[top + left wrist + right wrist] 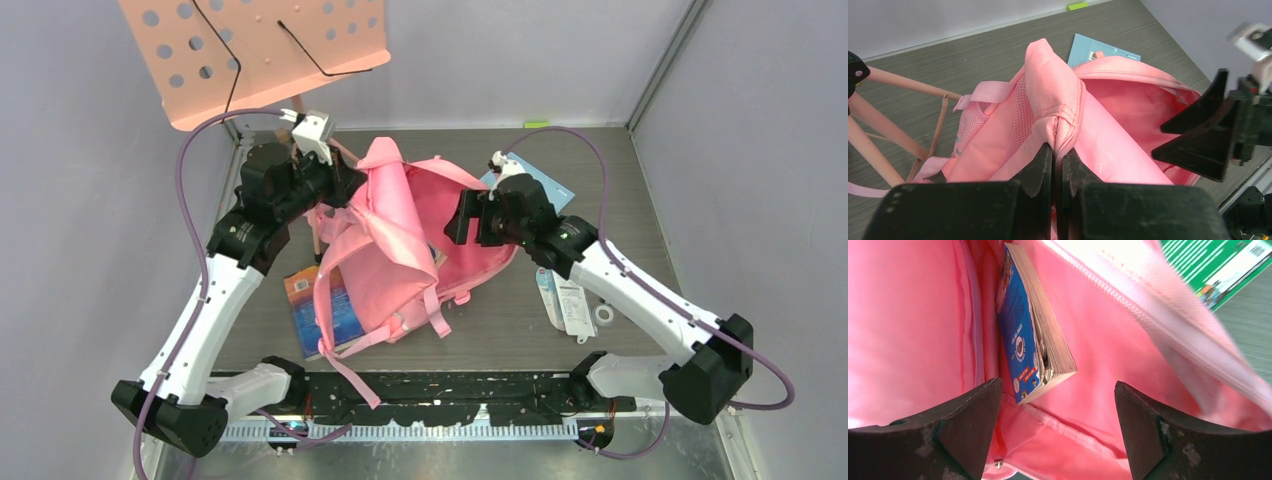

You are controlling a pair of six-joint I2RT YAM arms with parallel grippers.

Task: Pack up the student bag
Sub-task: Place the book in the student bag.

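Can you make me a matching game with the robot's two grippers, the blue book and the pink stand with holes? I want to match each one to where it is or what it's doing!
Things:
1. left gripper
2. right gripper
3. blue book
4. music stand

Places and states:
A. tucked inside the student bag
B. fingers wide apart, holding nothing
C. at the far left corner of the table
D. fingers pinched shut on the bag's fabric

Right pairs: 1-D, 2-B, 3-A, 4-C.
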